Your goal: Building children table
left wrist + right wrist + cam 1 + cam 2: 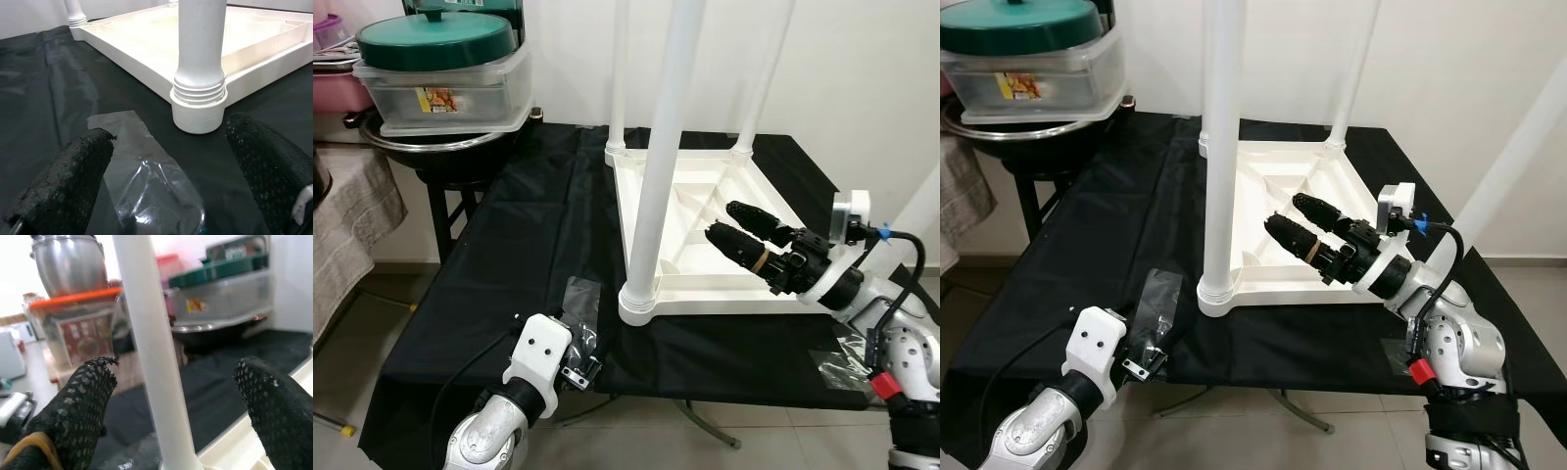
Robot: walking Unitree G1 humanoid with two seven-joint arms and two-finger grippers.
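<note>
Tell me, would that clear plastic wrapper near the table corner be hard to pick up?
Probably: the crumpled clear plastic wrapper looks thin and floppy, so it would likely buckle. It lies flat on the black cloth, and its glossy surface may slip from the open left pincer.

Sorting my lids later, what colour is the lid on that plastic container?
Dark green lid, clearest in the left eye view.

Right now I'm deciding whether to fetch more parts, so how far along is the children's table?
Done: the white tabletop lies upside down on the black cloth, with four legs standing in its corners, the left near one seated in its socket. In hand: nothing gripped; the right gripper is open over the tabletop's underside, the left gripper open near a clear plastic wrapper. Left: no corner lacks a leg.
</note>
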